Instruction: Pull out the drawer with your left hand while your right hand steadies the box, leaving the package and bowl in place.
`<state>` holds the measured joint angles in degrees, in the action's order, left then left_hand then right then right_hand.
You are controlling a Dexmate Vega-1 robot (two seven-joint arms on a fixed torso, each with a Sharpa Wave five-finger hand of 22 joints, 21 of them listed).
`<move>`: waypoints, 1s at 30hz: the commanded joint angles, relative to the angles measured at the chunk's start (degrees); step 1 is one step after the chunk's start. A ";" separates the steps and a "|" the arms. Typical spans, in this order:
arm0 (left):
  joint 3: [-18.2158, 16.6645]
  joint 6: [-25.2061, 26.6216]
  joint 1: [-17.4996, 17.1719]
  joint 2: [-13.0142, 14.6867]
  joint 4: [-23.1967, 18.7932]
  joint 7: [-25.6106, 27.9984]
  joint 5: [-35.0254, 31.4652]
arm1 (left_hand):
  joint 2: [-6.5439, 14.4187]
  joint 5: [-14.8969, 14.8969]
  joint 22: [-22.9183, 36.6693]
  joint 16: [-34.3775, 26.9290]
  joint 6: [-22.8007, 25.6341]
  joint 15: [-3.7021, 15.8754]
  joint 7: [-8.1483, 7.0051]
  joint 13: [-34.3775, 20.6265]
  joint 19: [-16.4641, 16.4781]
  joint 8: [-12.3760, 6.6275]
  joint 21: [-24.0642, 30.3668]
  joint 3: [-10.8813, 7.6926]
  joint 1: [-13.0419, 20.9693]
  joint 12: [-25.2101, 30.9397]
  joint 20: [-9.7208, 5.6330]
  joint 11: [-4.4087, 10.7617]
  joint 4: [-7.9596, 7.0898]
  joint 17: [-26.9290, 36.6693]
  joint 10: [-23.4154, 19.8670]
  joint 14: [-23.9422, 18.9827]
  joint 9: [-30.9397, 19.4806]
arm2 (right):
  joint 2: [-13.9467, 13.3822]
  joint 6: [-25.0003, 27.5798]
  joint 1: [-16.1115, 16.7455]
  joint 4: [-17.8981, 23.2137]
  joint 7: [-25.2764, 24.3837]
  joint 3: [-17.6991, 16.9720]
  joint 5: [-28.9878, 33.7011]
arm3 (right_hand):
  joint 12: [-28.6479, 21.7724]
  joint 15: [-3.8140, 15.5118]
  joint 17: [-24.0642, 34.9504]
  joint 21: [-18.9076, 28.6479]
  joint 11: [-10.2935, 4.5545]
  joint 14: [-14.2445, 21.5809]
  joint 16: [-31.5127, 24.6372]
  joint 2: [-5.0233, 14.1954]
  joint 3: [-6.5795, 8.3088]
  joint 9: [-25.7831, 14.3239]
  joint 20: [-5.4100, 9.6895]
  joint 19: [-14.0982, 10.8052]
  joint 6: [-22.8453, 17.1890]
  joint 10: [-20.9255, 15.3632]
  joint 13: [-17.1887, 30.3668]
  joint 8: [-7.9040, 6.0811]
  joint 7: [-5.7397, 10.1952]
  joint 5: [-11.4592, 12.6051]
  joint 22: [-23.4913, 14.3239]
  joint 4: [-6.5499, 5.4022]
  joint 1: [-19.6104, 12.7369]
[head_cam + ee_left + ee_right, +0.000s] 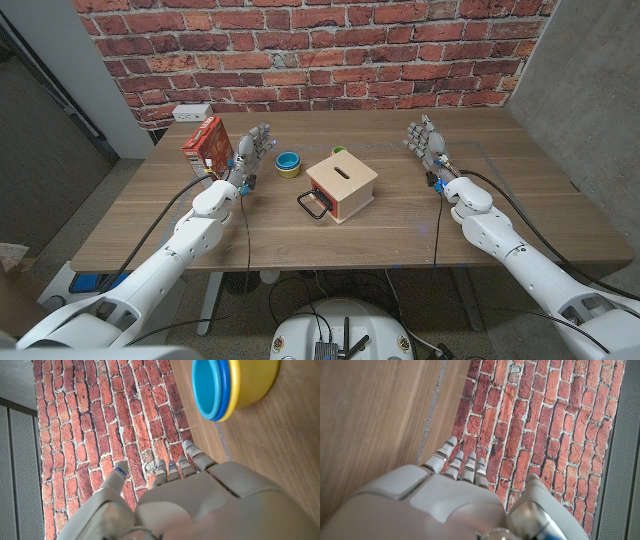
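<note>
The box point(342, 185) sits near the middle of the desk point(520, 215), turned at an angle, its slotted lid facing up. Its drawer point(330, 205) is shut, and the black loop handle point(313, 205) sticks out from the face that points toward the robot and a little toward its left side. That is the relation that matters: the handle lies inward and slightly nearer the robot from the left hand point(252, 150), so the left hand looks better placed to reach it, while the box's far right corner faces the right hand point(427, 142).

Both hands are released, fingers spread and holding nothing. The left hand stands just beside the red package point(207, 145), which is upright near the desk's left part, with the blue-and-yellow bowl point(288, 163) between that hand and the box. In the left wrist view the bowl point(235, 385) is close ahead of the left hand point(200, 505) and apart from it. The right hand stands well apart from the box, over bare desk; in the right wrist view the right hand point(445, 505) faces the brick wall point(545, 420).

The drawer's pull line likely runs toward the robot's left front, so the left hand must pass the bowl without nudging it, and the right hand would brace the box's opposite side
</note>
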<state>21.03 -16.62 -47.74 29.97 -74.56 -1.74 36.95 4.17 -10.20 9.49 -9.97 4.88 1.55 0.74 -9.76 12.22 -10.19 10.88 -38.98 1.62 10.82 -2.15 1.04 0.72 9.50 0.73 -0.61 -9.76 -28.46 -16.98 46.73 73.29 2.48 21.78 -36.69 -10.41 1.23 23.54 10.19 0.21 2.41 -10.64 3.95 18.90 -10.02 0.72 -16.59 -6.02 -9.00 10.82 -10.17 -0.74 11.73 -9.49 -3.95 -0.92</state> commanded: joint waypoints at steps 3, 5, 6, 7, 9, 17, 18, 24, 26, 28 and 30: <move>-0.15 1.35 -0.80 1.63 -2.96 2.08 -1.71 | 4.07 -0.27 0.17 -0.10 -0.01 0.95 -0.11 -0.29 0.08 -0.16 0.17 -0.59 0.44 0.14 -4.62 0.07 0.41 0.10 0.67 0.39 -0.21 | 0.87 -1.53 -2.26 -2.40 1.10 0.82 1.13 | -0.32 0.08 0.17 0.24 0.09 0.51 -0.40 2.48 0.34 -0.08 0.19 -0.37 -0.55 -0.57 0.24 -0.38 0.08 0.24 -0.11 -0.21 0.01; -0.10 1.38 -0.94 1.72 -3.26 2.22 -1.87 | 4.07 -0.27 0.17 -0.08 -0.02 0.95 -0.10 -0.29 0.08 -0.16 0.16 -0.62 0.49 0.13 -4.62 0.01 0.48 0.09 0.67 0.41 -0.21 | 0.85 -1.56 -2.16 -2.38 1.22 0.72 0.93 | -0.31 0.08 0.11 0.21 0.06 0.43 -0.38 2.44 0.32 -0.07 0.25 -0.25 -0.55 -0.52 0.21 -0.39 0.04 0.25 -0.11 -0.24 0.02; -0.08 1.51 -1.15 1.69 -3.67 2.71 -2.02 | 4.07 -0.27 0.17 -0.08 -0.02 0.94 -0.10 -0.29 0.06 -0.16 0.14 -0.63 0.51 0.14 -4.62 0.01 0.50 0.09 0.65 0.40 -0.21 | 0.85 -1.61 -2.00 -2.28 1.18 0.62 0.80 | -0.31 0.21 0.06 0.16 0.09 0.22 -0.31 2.40 0.31 -0.07 0.28 -0.09 -0.55 -0.52 0.19 -0.39 0.04 0.26 -0.10 -0.27 0.03; -0.11 1.44 -1.33 1.60 -3.89 2.76 -1.91 | 4.07 -0.27 0.17 -0.08 -0.01 0.94 -0.15 -0.29 0.06 -0.16 0.14 -0.65 0.53 0.13 -4.62 0.09 0.54 0.08 0.66 0.39 -0.21 | 0.73 -1.57 -1.82 -2.03 1.04 0.59 0.84 | -0.31 0.20 0.02 0.16 0.03 0.16 -0.29 2.37 0.29 -0.07 0.30 -0.04 -0.49 -0.52 0.18 -0.37 0.03 0.27 -0.10 -0.29 0.04; -0.06 1.80 -1.66 1.68 -4.55 3.10 -1.93 | 4.07 -0.26 0.17 -0.07 0.04 0.95 -0.10 -0.29 0.10 -0.18 0.15 -0.69 0.60 0.14 -4.58 0.18 0.63 0.07 0.63 0.39 -0.21 | 0.43 -1.42 -1.60 -1.65 1.17 0.60 0.86 | -0.29 0.21 -0.02 0.14 0.06 0.14 -0.29 2.34 0.28 -0.07 0.35 0.04 -0.48 -0.44 0.16 -0.37 0.00 0.27 -0.10 -0.32 0.05; 0.22 3.88 -3.27 3.00 -8.52 5.58 -3.36 | 3.83 -0.19 0.16 -0.11 0.28 0.86 -0.15 -0.28 0.25 -0.27 0.14 -0.82 1.04 0.25 -4.54 0.26 1.35 -0.03 0.20 0.04 -0.22 | -0.26 -1.80 -0.57 -0.49 1.24 0.57 1.15 | -0.23 0.14 -0.25 0.15 0.13 0.06 -0.31 2.16 0.20 -0.06 0.45 0.21 -0.43 -0.18 0.09 -0.37 -0.01 0.32 -0.09 -0.44 0.09; 0.22 3.96 -3.28 3.01 -8.57 5.62 -3.37 | 3.78 -0.18 0.15 -0.13 0.27 0.86 -0.18 -0.28 0.25 -0.26 0.13 -0.83 1.11 0.24 -4.60 0.28 1.48 -0.04 0.21 -0.06 -0.22 | -0.26 -1.80 -0.57 -0.49 1.23 0.57 1.16 | -0.22 0.14 -0.27 0.15 0.08 0.04 -0.31 2.14 0.18 -0.06 0.44 0.23 -0.42 -0.16 0.08 -0.37 -0.03 0.33 -0.09 -0.45 0.09; 0.59 4.15 -3.83 3.51 -9.99 5.84 -4.20 | 3.73 -0.14 0.14 -0.12 0.42 0.85 -0.20 -0.28 0.39 -0.29 0.14 -0.93 1.47 0.30 -4.47 0.15 2.02 -0.07 -0.07 -0.22 -0.22 | -0.54 -3.15 0.22 0.00 1.31 0.46 1.61 | -0.24 0.31 -0.45 0.13 0.05 -0.07 -0.32 2.00 0.09 -0.06 0.57 0.45 -0.32 -0.10 0.02 -0.34 0.04 0.38 -0.08 -0.58 0.15; 0.66 4.61 -4.24 4.04 -11.22 6.34 -4.75 | 3.80 -0.12 0.14 -0.15 0.62 0.97 -0.25 -0.28 0.48 -0.35 0.15 -1.01 1.69 0.34 -4.43 0.25 2.31 -0.08 -0.24 -0.40 -0.22 | -0.98 -3.22 0.68 0.70 1.39 0.37 1.67 | -0.24 0.33 -0.50 0.15 0.03 -0.09 -0.32 1.97 0.08 -0.05 0.61 0.45 -0.28 -0.10 0.01 -0.33 0.07 0.39 -0.08 -0.60 0.15; 0.69 4.66 -4.37 4.25 -11.60 6.46 -5.05 | 3.83 -0.11 0.13 -0.17 0.69 1.00 -0.22 -0.28 0.61 -0.37 0.18 -1.06 1.84 0.38 -4.39 0.36 2.50 -0.09 -0.41 -0.52 -0.22 | -1.14 -3.26 0.83 0.92 1.45 0.34 1.69 | -0.22 0.49 -0.57 0.16 -0.07 -0.14 -0.32 1.93 0.06 -0.05 0.67 0.48 -0.22 -0.03 -0.01 -0.32 0.07 0.41 -0.08 -0.64 0.15; 0.71 5.24 -4.91 5.13 -13.10 6.98 -5.83 | 3.88 -0.10 0.13 -0.22 0.84 1.03 -0.24 -0.27 0.72 -0.41 0.20 -1.13 2.03 0.38 -4.40 0.37 2.75 -0.10 -0.48 -0.72 -0.22 | -1.60 -3.57 1.27 1.60 1.29 0.24 2.05 | -0.24 0.55 -0.64 0.18 -0.07 -0.16 -0.32 1.91 0.06 -0.05 0.75 0.49 -0.19 -0.03 -0.03 -0.31 0.08 0.43 -0.08 -0.67 0.14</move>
<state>21.39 -13.03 -51.05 33.11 -83.26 3.45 33.30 4.99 -10.19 9.48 -9.97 5.19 1.95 0.43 -9.75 12.21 -10.19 10.88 -40.07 2.90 10.81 -2.15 1.05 2.95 9.32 0.72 -0.83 -9.74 -28.82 -19.50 46.52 72.99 3.80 22.32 -35.39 -10.41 1.37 22.84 10.15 0.21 2.27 -10.64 3.94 18.87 -10.01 1.25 -16.06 -6.02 -8.99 10.65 -10.16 -0.74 11.73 -9.48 -4.42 -0.92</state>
